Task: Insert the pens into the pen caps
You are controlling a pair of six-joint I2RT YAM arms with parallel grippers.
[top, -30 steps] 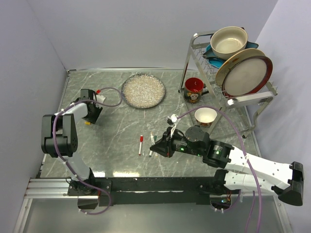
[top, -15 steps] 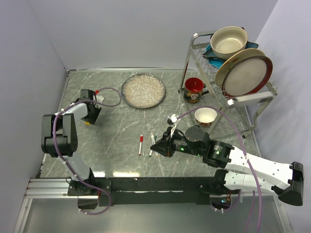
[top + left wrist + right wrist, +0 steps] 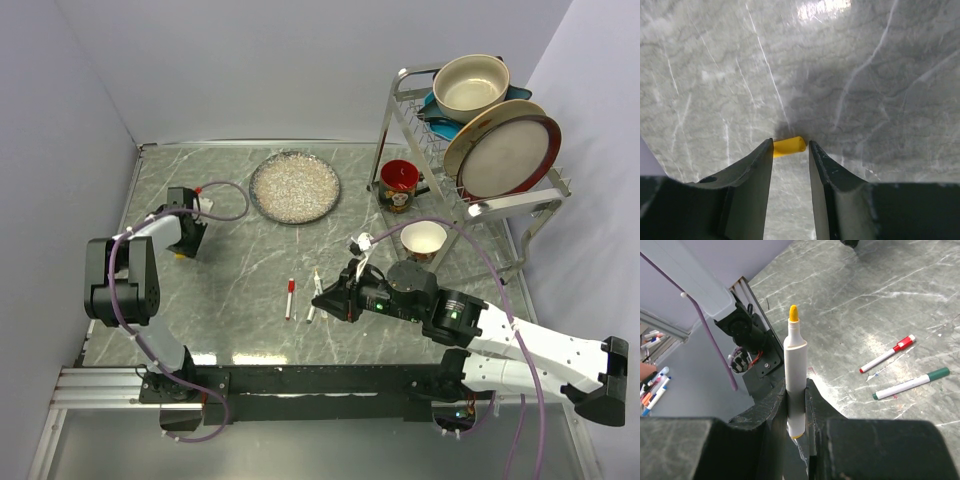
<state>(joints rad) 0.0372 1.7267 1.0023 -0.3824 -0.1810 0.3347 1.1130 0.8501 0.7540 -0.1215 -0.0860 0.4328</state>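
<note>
From above, we see the left gripper (image 3: 185,246) at the far left over the yellow cap (image 3: 181,254), and the right gripper (image 3: 320,298) near centre.

Left wrist: jaws apart, astride the cap.

Right wrist: jaws clamped on the upright yellow pen (image 3: 794,355); red pen (image 3: 887,353) and green pen (image 3: 911,383) lie to the right.

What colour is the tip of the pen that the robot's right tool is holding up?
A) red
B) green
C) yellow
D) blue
C: the pen clamped upright in the right tool ends in a yellow tip. The red and green pens lie capped on the table.
</note>
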